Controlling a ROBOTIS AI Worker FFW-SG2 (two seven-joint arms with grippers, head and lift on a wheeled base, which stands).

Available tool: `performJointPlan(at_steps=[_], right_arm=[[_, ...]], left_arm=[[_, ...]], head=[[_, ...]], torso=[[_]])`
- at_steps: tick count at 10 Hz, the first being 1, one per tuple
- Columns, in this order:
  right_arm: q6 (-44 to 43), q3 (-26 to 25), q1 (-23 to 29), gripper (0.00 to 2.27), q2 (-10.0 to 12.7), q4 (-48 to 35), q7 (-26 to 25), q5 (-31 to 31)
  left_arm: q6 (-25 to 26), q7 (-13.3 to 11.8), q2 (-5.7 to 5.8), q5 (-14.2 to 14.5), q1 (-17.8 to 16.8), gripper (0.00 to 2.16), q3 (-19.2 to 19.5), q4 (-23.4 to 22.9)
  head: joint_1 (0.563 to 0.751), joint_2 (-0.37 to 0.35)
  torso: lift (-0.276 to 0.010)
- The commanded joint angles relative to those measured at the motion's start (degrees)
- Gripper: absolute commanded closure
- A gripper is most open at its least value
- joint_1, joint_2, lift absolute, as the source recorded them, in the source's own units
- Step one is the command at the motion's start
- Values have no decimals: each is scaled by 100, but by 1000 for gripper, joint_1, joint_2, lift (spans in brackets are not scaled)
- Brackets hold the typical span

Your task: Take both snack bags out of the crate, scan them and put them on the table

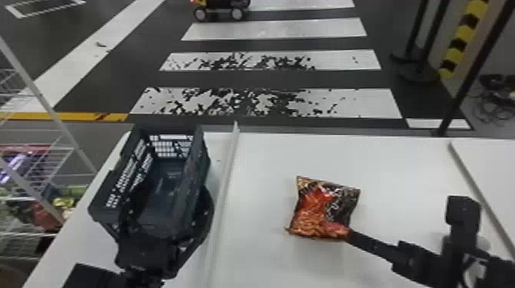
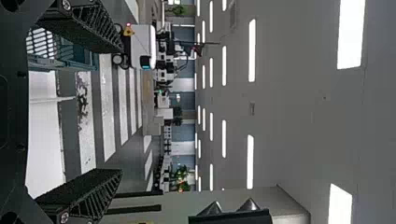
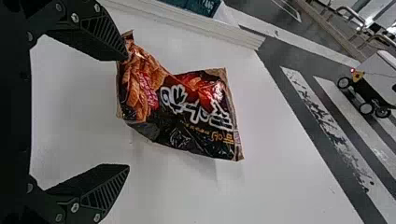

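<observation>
While the right hand (image 1: pixel 406 217) gapes, the snack bag (image 1: pixel 325 210) lies ahead.

White crosswalk bars (image 1: pixel 274 28) stripe the dark floor (image 1: pixel 126 65) at my 12 o'clock; wire shelving (image 1: pixel 38 93) stands at 10 o'clock and a yellow-and-black post (image 1: pixel 461 38) at 1, as strip lights (image 2: pixel 252 51) glow from the gray ceiling (image 2: pixel 299 98).

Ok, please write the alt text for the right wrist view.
A red-and-black snack bag lies on a white table by the open right gripper. Beyond are part of a teal crate and a striped floor.
</observation>
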Motion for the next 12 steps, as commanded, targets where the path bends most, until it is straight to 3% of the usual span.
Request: performJointPlan(at_steps=[1,9,10,12], right_arm=[[73,5,-203,188,14,340,29,-82],[301,23,-730,252,14,876,56,-3],[319,40,-783,316,14,929,56,24],[600,58,-844,859,14,938,29,112]], left_arm=[[2,0,0,1,2,83,-3,38],[2,9,-8,1,-7,83,-3,117],[19,9,-8,9,-7,83,-3,126],[19,18,-8,9,-7,83,-3,135]], head=[[695,129],[695,148],[695,148],[695,149]], torso=[[-91],[-91],[-91],[-91]])
